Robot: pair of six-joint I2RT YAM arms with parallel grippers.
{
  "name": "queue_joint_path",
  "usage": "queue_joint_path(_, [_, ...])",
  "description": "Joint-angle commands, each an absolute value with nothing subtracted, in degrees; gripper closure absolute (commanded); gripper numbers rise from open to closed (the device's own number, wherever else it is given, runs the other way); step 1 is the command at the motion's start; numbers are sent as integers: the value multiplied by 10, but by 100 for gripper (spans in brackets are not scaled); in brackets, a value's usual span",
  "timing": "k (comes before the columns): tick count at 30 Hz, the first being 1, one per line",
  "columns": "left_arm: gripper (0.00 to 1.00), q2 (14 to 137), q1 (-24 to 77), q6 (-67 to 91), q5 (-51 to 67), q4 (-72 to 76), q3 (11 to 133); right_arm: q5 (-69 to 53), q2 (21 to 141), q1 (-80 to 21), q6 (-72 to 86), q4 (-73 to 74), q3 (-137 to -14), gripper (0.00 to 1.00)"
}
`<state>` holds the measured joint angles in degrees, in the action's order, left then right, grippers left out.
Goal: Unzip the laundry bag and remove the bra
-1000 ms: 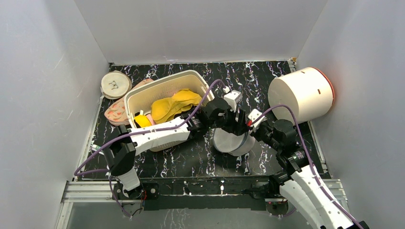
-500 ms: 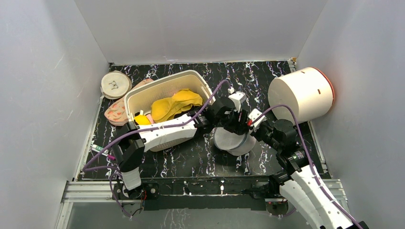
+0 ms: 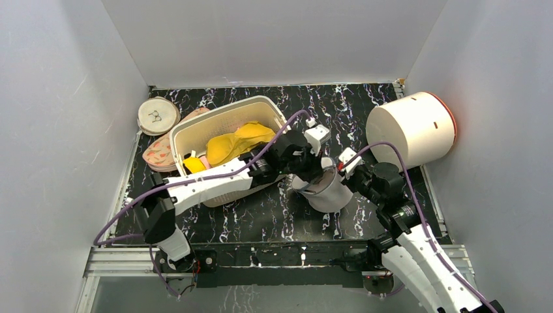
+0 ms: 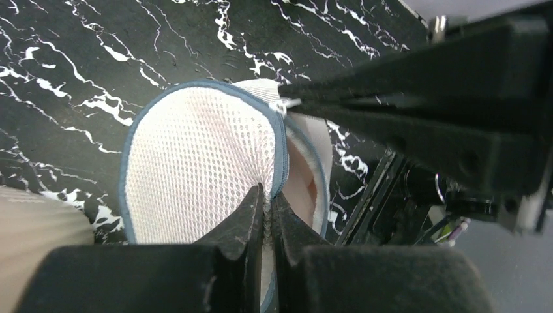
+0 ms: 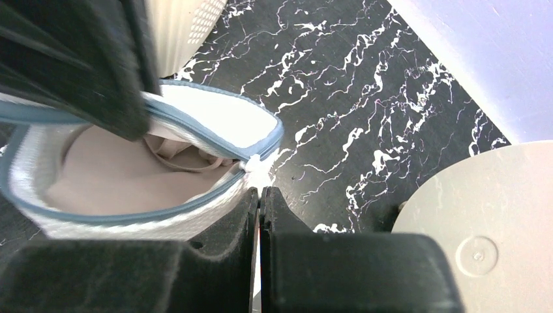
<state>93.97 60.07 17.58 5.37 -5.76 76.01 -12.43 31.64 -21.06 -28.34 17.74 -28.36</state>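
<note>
Laundry bag [image 3: 325, 190] sits on the dark marbled table [image 3: 365, 111], centre-right, just beside the white basket [image 3: 218, 112] & between the two arms. Its lid [image 4: 195, 176], blue trim round the edge, is tipped up like a clamshell. Zip looks run most of the way round. Only a short bit on the right-arm side seems to join lid to body. Bra [image 5: 117, 177], pale pink, lies inside the bag. It shows thru the gap in both wrist views, and neither tool touches it.

Left gripper [image 4: 267, 199]: jaws together, clamped on the lid's trimmed edge, holding it up. Right gripper [image 5: 259, 192]: jaws together too, pinching what looks like bag fabric at the seam where lid meets body, so prob anchoring the bag.

Progress, my read: unzip part approx done, bag open. Left to do: get the bra out. Both grippers are busy atm, so one would likely have to let go, reach in & pull it clear of the mesh.

Further out: yellow bra [image 3: 238, 143] in the basket, cream disc [image 3: 158, 115] & pink patterned disc [image 3: 158, 154] at far left, big white drum [image 3: 411, 127] on its side at right, well apart from the bag.
</note>
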Motion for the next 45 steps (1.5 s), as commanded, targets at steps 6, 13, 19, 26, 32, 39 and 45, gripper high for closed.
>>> queue_joint_path(6, [100,811,600,93,91,-65,671,-61,335,-210,-275,144,-298,100])
queue_joint_path(13, [100,748,600,83,82,-32,612,-52,344,-210,-274,145,-300,100])
queue_joint_path(19, [100,801,600,128,53,-44,653,-103,325,-210,-286,138,-298,100])
queue_joint_path(26, [92,851,601,139,32,-61,689,-129,312,-209,-290,136,-301,100])
queue_joint_path(32, [62,885,600,141,24,-71,722,-143,304,-210,-292,133,-302,100])
queue_joint_path(39, [57,944,599,140,20,-84,787,-154,294,-210,-291,131,-300,100])
queue_joint_path(45, [66,993,600,135,20,-103,843,-156,287,-210,-291,130,-300,100])
